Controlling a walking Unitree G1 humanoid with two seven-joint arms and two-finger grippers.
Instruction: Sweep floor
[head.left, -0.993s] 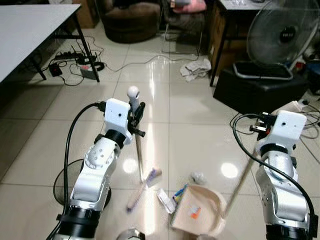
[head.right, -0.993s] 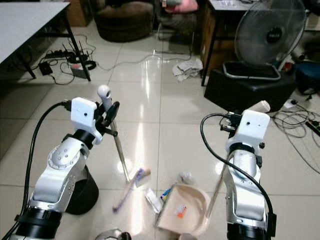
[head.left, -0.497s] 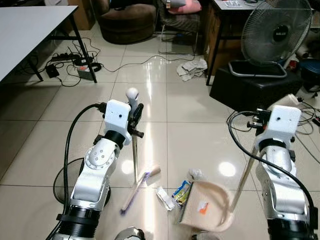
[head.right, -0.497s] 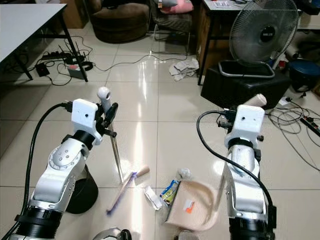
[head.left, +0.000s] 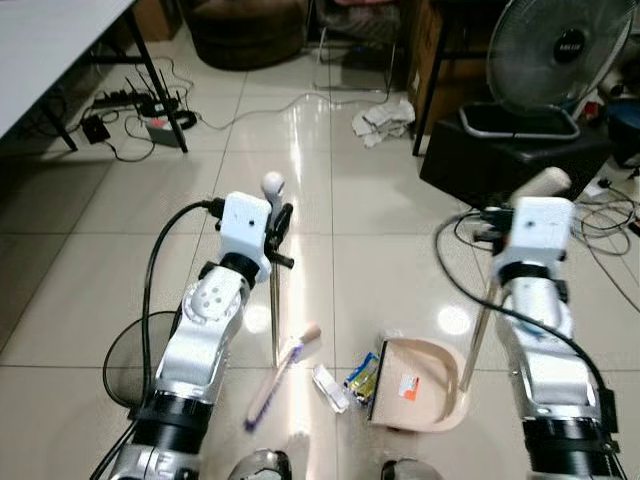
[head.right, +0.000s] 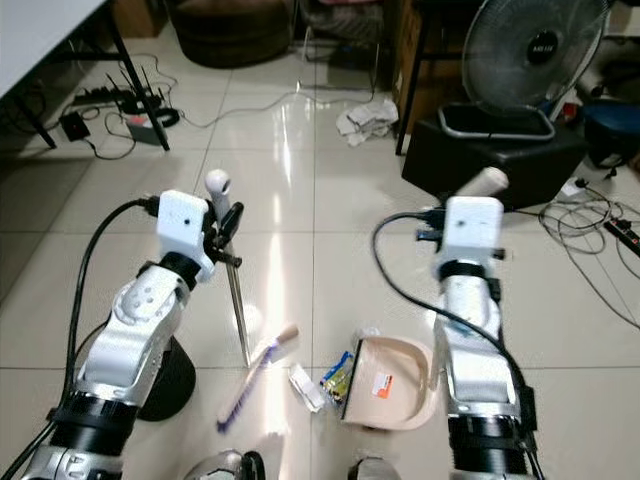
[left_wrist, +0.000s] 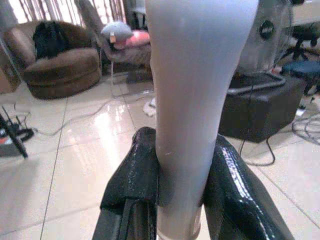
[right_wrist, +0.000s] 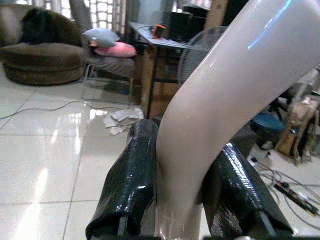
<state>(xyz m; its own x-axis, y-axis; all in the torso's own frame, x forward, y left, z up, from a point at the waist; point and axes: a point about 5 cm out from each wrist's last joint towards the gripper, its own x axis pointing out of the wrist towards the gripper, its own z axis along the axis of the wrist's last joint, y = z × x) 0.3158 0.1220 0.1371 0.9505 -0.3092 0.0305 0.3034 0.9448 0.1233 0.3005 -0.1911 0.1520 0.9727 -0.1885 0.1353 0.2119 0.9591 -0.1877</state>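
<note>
My left gripper (head.left: 279, 228) is shut on the broom's white handle (left_wrist: 192, 90) just under its round knob (head.left: 270, 183). The thin shaft runs down to the broom head (head.left: 282, 367), which lies on the tiles with its purple bristles toward me. My right gripper (right_wrist: 182, 200) is shut on the beige dustpan handle (head.left: 543, 184). The dustpan (head.left: 432, 372) rests on the floor with its open side toward the broom and an orange scrap (head.left: 408, 386) inside. A white wrapper (head.left: 328, 387) and a blue-yellow packet (head.left: 362, 375) lie between broom head and pan.
A black box (head.left: 505, 170) bearing a standing fan (head.left: 560, 55) is at the right rear, with cables (head.left: 610, 215) beside it. Crumpled paper (head.left: 384, 118) lies ahead. Power strips and cords (head.left: 140, 105) sit by a table leg. A dark round bin (head.left: 125, 360) stands at my left.
The camera has shifted. My right arm has drawn in to the left and the dustpan has turned, so its open side faces the litter. The broom has stayed almost where it was.
</note>
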